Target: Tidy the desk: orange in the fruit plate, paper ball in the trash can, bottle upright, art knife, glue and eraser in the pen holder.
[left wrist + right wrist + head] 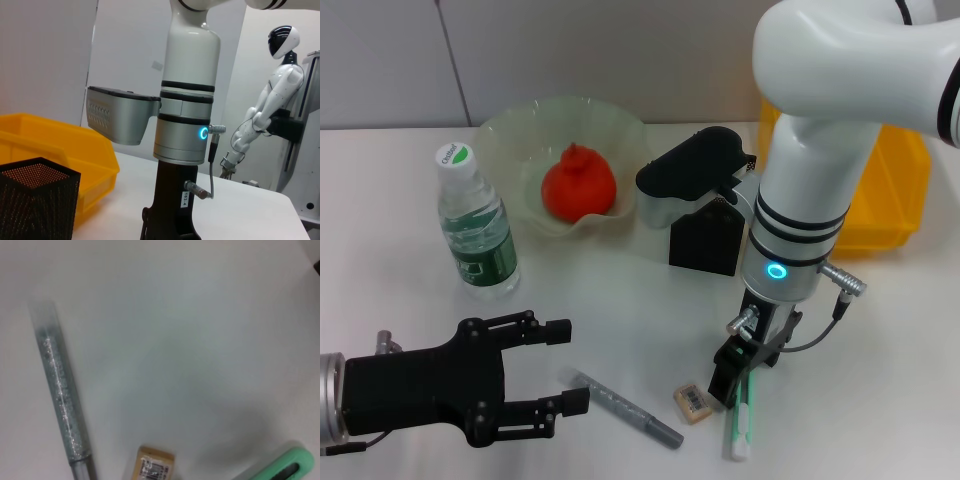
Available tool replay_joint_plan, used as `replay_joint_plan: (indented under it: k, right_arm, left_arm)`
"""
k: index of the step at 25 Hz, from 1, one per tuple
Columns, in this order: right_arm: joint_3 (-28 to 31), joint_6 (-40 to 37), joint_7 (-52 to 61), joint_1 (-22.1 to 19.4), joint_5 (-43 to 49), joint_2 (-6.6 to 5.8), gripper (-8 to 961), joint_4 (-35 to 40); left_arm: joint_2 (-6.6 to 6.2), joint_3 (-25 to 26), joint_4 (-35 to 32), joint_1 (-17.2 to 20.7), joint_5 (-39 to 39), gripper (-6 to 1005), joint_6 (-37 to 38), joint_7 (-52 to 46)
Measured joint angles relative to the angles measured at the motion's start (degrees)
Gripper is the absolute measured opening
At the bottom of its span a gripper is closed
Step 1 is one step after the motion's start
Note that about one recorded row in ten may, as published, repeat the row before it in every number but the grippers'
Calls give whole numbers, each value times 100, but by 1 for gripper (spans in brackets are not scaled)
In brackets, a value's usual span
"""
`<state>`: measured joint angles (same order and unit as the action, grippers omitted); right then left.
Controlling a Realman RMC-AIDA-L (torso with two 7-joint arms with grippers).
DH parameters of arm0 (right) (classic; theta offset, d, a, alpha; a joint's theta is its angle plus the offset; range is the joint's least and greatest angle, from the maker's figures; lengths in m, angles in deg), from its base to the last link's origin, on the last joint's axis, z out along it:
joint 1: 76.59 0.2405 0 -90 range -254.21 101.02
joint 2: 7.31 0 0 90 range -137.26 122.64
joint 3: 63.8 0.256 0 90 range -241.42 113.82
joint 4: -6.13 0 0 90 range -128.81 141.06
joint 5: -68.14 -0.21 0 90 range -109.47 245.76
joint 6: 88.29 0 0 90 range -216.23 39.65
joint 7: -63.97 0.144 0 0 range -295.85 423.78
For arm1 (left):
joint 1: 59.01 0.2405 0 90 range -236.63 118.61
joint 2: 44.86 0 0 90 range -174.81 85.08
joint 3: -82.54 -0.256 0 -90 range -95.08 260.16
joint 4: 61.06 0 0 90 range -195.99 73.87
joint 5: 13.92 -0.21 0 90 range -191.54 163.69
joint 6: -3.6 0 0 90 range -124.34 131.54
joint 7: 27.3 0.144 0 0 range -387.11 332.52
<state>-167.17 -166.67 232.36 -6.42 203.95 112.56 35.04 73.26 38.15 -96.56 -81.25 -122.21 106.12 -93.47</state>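
Observation:
The orange (578,185) lies in the glass fruit plate (510,130) at the back. The bottle (475,225) stands upright to its left. A black mesh pen holder (705,240) (35,195) sits mid-table. Near the front lie the silver glue stick (625,408) (60,390), the tan eraser (692,402) (156,467) and the green-white art knife (740,430) (282,467). My right gripper (740,385) points down, open, just over the knife's upper end. My left gripper (568,365) hovers open at the front left, holding nothing. No paper ball shows.
A yellow bin (890,190) (50,145) stands at the back right behind the right arm. The right arm's wrist camera housing (695,170) hangs over the pen holder. A white humanoid robot (270,105) stands beyond the table.

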Motion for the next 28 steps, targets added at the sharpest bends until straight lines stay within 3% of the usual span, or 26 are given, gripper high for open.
replay_joint_plan:
  k: [24,28]
  right_arm:
    - [-7,-20,0,-4,-2,0,643,-1]
    - [-7,-20,-1,-5,-2,0,526,-1]
  left_arm:
    - [0,9,0,-16,0,778,5,0]
    - [0,9,0,-17,0,777,5,0]
